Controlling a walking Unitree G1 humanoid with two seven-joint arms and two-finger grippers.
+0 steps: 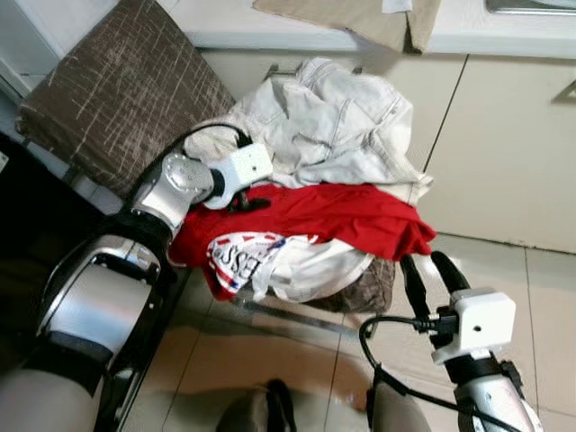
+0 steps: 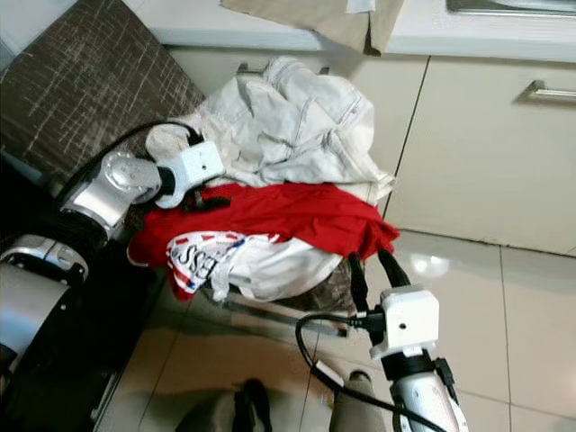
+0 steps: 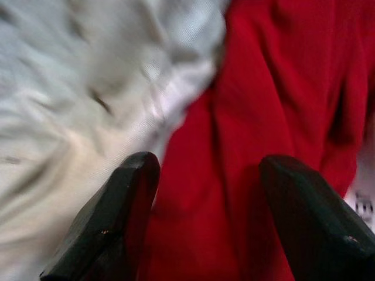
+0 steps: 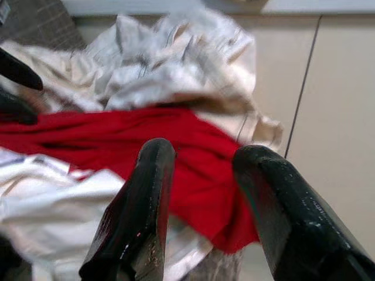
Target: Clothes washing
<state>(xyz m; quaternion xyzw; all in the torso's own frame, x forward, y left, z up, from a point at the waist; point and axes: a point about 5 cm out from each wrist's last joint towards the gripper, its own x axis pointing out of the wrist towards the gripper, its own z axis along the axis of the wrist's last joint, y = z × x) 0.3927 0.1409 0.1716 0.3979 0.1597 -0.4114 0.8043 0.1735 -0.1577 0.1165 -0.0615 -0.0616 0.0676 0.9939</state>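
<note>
The left gripper [image 3: 208, 193] is spread wide, its fingertips poised over the red garment [image 1: 333, 216] just beside the cream-white jacket [image 1: 333, 121], both heaped on a brown chair [image 1: 117, 94]. Below the red cloth a white printed shirt [image 1: 288, 265] is draped. The right gripper [image 1: 434, 273] is parted wide, held apart from the pile, near the red garment's hanging edge.

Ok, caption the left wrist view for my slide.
Left gripper, fingers open, poised over the red garment beside the white garment.
</note>
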